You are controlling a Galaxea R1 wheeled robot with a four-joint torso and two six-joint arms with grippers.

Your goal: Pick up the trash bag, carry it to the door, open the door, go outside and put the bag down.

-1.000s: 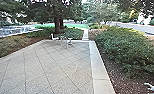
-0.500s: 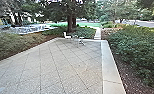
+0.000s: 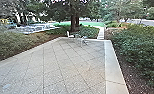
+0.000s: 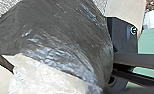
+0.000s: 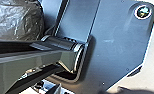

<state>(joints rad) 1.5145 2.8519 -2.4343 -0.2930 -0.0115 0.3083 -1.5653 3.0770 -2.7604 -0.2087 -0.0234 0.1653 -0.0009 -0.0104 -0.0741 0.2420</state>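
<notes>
The trash bag (image 4: pixel 58 37) fills much of the left wrist view, dark grey and shiny, with a pale, see-through crumpled part at one side. Its film is drawn into long folds beside the robot's dark parts. My left gripper is shut on the bag, its fingertips hidden by the plastic. In the right wrist view the rounded, wrinkled bag (image 5: pixel 16 20) shows beyond the jointed bar. How my right gripper stands cannot be made out. No door is seen ahead.
Paving (image 3: pixel 53 67) stretches ahead, bordered on the right by a pale concrete strip (image 3: pixel 112 65). Hedges (image 3: pixel 138 50) grow on both sides. A white chair (image 3: pixel 70 35) and a small table stand at the far edge, before a tree trunk (image 3: pixel 74 22). A narrow path (image 3: pixel 100 33) leads away.
The head camera has turned to the left, bringing more of the left hedge and the paving's left edge into view. A pale curved thing at the lower right has dropped out of sight.
</notes>
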